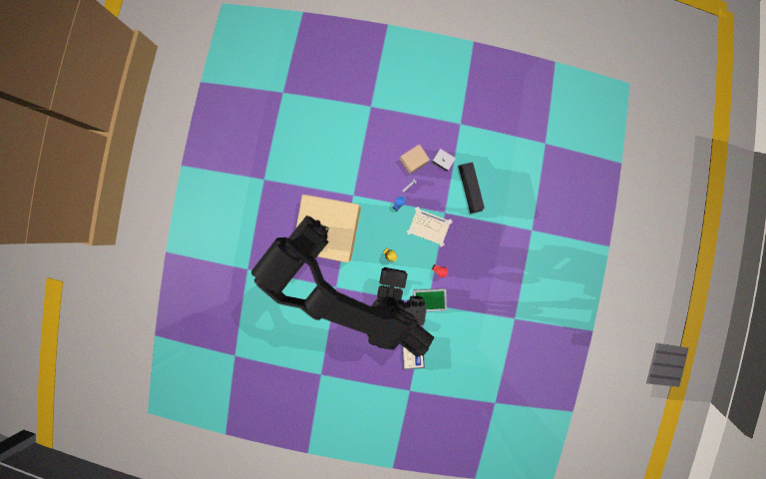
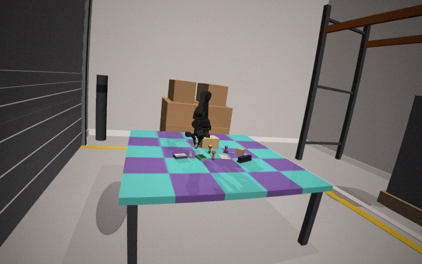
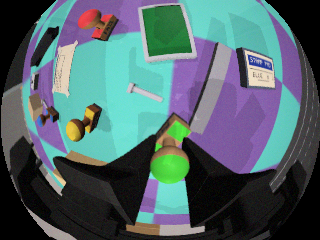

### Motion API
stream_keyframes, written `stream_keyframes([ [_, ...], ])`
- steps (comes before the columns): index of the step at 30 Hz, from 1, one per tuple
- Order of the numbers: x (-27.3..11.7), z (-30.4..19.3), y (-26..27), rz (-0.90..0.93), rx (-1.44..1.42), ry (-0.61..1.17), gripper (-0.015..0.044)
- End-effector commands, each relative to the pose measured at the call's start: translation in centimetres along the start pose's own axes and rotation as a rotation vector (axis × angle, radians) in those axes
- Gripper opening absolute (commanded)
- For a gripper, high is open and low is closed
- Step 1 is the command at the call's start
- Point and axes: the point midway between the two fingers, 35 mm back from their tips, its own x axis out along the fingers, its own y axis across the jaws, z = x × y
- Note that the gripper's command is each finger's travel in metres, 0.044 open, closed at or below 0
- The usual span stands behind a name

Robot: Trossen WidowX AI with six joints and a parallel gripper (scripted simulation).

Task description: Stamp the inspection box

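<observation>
Four knobbed stamps show around the desk (image 1: 503, 101) (image 2: 149, 183) (image 3: 117, 65), and the fingers (image 2: 195, 139) grasp the green-knobbed stamp (image 2: 196, 142) (image 3: 170, 167) by its handle. The lettering on its base is unreadable, and whether it touches the desk cannot be told.

In the top view, the open green pad (image 1: 432, 299) (image 2: 202, 157) (image 3: 167, 31) lies just right of the arm (image 1: 350, 313) (image 2: 203, 109). The red-knobbed stamp (image 1: 440, 270) (image 2: 213, 154) (image 3: 97, 22) stands on the pad's far side, with the yellow-knobbed stamp (image 1: 390, 254) (image 2: 210, 148) (image 3: 82, 123) to its left. Farther off lies the card (image 1: 430, 227) (image 2: 223, 156) (image 3: 64, 69), printed with small lines, and the blue-knobbed stamp (image 1: 398, 203) (image 2: 226, 149) (image 3: 46, 118) is to the card's left. A boxed stamp pad with a blue label (image 1: 414, 359) (image 3: 258, 69) lies on the near side.
</observation>
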Motion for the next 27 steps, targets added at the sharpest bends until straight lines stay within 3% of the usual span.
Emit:
stream_keyframes([
  [1, -0.4, 0.2, -0.2, -0.008, 0.006, -0.005, 0.0],
  [27, -1.7, 0.1, -0.2, -0.01, 0.006, -0.005, 0.0],
])
